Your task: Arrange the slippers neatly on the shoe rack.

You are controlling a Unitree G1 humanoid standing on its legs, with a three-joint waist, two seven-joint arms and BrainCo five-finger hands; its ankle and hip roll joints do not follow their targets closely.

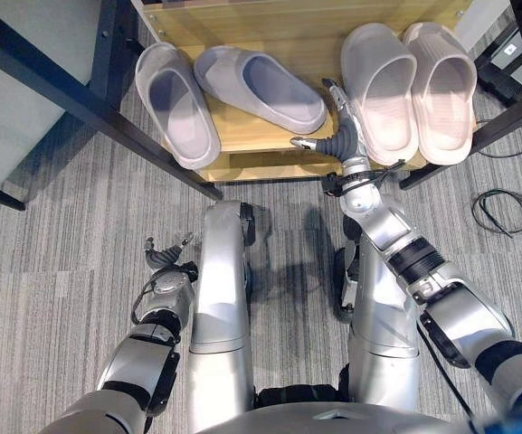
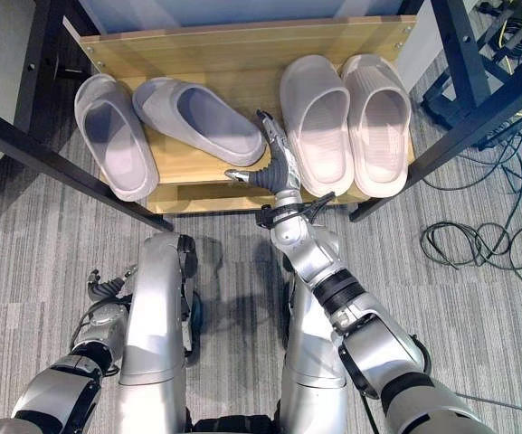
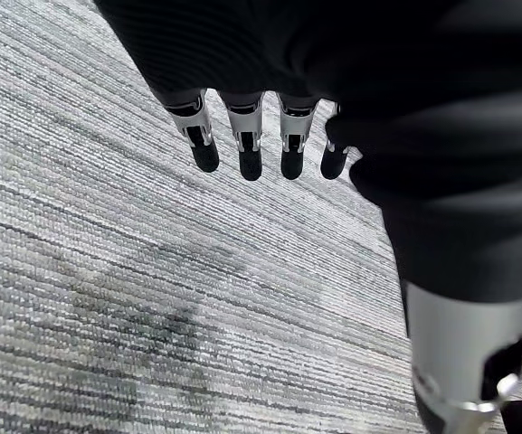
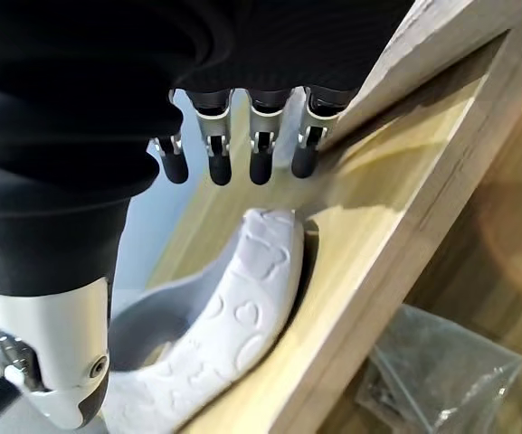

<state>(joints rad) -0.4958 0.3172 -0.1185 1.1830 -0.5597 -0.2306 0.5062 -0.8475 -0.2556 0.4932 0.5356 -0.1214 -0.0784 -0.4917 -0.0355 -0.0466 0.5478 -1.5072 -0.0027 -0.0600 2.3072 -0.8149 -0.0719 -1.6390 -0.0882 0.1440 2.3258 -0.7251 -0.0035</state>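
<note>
A wooden shoe rack shelf (image 1: 270, 36) in a black frame carries two pairs of slippers. One grey slipper (image 1: 175, 104) lies straight at the left, and its mate (image 1: 261, 88) lies slanted beside it. Two pale pink slippers (image 1: 380, 90) (image 1: 441, 86) sit side by side at the right. My right hand (image 1: 340, 136) reaches over the shelf's front edge, between the slanted grey slipper and the pink pair, fingers straight and holding nothing. In the right wrist view a slipper's pale embossed side (image 4: 233, 316) lies just past the fingers (image 4: 261, 163). My left hand (image 1: 166, 258) hangs low over the carpet, relaxed.
Black frame bars (image 1: 107, 117) (image 2: 478, 108) run diagonally on both sides of the shelf. Loose cables (image 2: 478, 244) lie on the grey carpet at the right. A clear plastic bag (image 4: 441, 371) sits below the shelf board.
</note>
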